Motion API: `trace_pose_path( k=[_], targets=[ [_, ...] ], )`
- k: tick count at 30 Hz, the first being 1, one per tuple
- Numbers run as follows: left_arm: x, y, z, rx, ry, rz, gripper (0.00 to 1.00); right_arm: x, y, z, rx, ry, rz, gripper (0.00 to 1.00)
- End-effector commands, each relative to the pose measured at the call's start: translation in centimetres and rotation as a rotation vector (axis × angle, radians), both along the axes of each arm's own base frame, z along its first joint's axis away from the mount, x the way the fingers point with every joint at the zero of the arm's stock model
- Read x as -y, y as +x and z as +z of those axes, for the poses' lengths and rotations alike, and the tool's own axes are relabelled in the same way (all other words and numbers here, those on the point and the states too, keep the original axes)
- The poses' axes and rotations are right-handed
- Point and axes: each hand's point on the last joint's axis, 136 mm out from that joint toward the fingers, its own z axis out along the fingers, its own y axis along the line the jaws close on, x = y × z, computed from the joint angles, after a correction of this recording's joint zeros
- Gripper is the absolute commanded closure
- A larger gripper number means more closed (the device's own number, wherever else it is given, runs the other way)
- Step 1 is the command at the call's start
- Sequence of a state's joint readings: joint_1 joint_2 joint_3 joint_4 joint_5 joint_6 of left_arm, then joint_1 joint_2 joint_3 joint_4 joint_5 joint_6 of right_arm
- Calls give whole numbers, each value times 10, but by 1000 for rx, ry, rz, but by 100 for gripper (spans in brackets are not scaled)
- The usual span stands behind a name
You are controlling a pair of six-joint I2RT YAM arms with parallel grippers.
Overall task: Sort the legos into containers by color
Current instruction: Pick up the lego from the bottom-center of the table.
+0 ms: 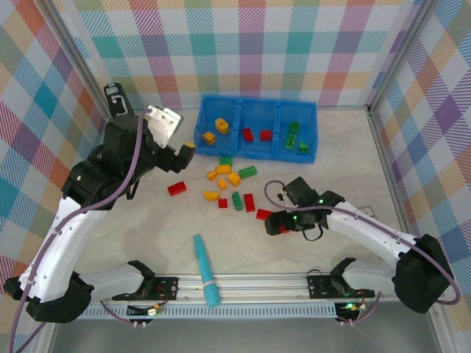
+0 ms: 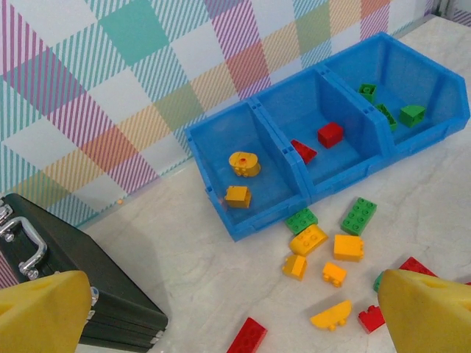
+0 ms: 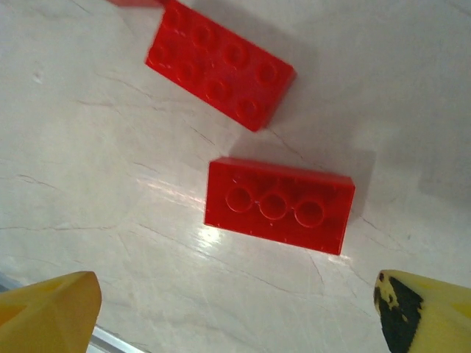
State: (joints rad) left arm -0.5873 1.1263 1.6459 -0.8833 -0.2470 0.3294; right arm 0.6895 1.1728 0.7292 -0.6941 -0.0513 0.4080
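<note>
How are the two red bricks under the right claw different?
The upper red brick shows two rows of four bumps; the lower red brick shows one row of three. The upper one lies slanted, the lower nearly level. Both are red and lie on the table.

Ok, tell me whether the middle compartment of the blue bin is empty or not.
Not empty: the middle compartment of the blue bin holds one red brick and a second red brick on its floor.

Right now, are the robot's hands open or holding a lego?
Left gripper: open, holding nothing.
Right gripper: open, empty, over a red lego.
</note>
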Motion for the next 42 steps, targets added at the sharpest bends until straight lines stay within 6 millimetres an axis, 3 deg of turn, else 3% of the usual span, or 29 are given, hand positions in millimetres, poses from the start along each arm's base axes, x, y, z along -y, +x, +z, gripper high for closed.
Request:
trace_pose_path(
  k=[1, 7, 17, 30, 36, 42],
  targets=[
    [5, -6, 8, 20, -42, -27, 0, 12, -2, -15, 3, -101, -48, 3],
    [3, -11, 10, 19, -48, -31, 0, 12, 7, -41, 39, -214, -60, 7],
    [-10, -15, 17, 44, -44, 10, 0, -3, 19, -56, 30, -262, -26, 10],
    [-10, -15, 15, 48, -33, 9, 0, 0, 15, -69, -18, -312, -23, 30],
    [-13, -16, 16, 55, -31, 17, 0, 2, 23, -49, 44, -316, -17, 41],
    [-17, -20, 18, 68, -30, 22, 0, -21, 73, 2, 180, -296, 76, 42]
  ],
)
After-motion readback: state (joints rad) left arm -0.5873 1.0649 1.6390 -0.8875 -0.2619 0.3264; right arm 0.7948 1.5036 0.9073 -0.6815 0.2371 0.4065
